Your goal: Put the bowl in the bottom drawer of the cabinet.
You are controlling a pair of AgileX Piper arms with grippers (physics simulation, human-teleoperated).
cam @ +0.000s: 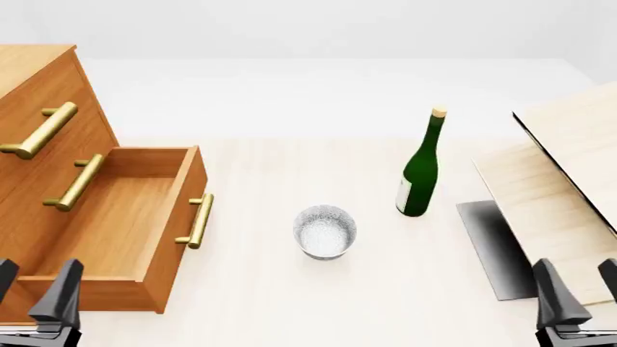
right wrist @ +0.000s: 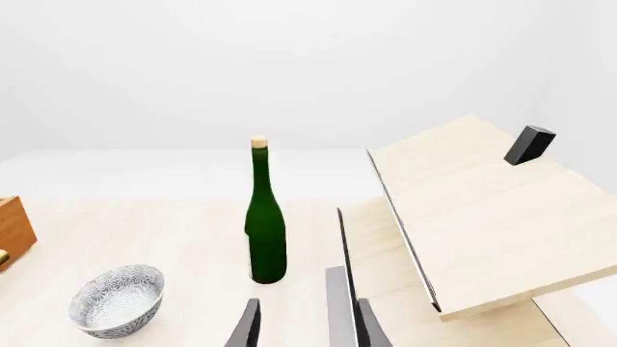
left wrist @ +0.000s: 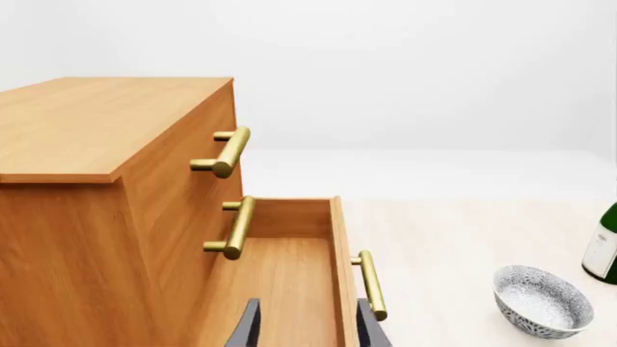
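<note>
Bottom drawer [cam: 115, 217] is standing pulled right out of the cabinet [cam: 39, 94], open top facing up and nothing showing inside, so it looks ready to take the bowl straight from above; the two upper drawers are sitting shut, brass handles sticking out over the open one

Bowl [cam: 325, 231] is sitting upright on the desk [cam: 270, 303], nobody holding it, just right of the drawer's front handle [cam: 198, 220] but clear of it, roughly mid-desk between the two arms; that spot is giving either gripper a reach, likely the left one since it is on the drawer's side

Green bottle [cam: 420, 166] is standing upright behind and right of the bowl, near but not touching, so it is something to watch on a reach from the right. Pale plywood boards [cam: 550, 181] are leaning at the far right, well away from the bowl

Left gripper [cam: 34, 285] is hanging at the near left edge over the drawer's front corner, fingers apart, gripping nothing. Right gripper [cam: 579, 289] is sitting low at the near right by the boards, fingers also apart and empty; in its wrist view the bowl [right wrist: 115, 300] is lying off to one side, not lined up between the fingers

Judging: drawer is already open, grasping the bowl not yet started, rim pinch probably next
</note>
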